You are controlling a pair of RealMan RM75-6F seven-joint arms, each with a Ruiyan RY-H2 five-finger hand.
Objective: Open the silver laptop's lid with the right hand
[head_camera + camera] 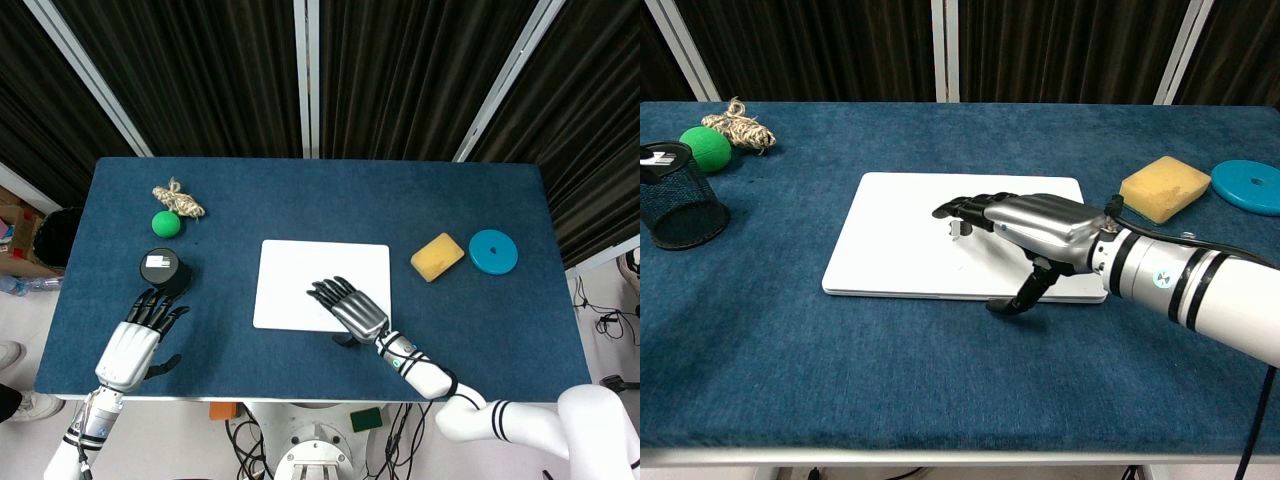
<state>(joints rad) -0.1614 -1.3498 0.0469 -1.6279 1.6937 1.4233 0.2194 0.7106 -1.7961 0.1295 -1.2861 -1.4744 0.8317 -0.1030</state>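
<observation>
The silver laptop (300, 275) (910, 235) lies closed and flat in the middle of the blue table. My right hand (350, 308) (1030, 228) hovers palm down over its near right part, fingers stretched toward the middle of the lid. Its thumb (1025, 295) hangs down in front of the laptop's near edge, at or just below it. Nothing is held. My left hand (140, 335) hovers open above the table at the near left, fingers spread, just in front of the black mesh cup (165, 270).
The black mesh cup (675, 205) stands at the left, with a green ball (166, 223) (708, 148) and a rope knot (178, 199) (740, 127) behind it. A yellow sponge (437, 256) (1164, 188) and a blue disc (493, 251) (1252, 186) lie to the right of the laptop.
</observation>
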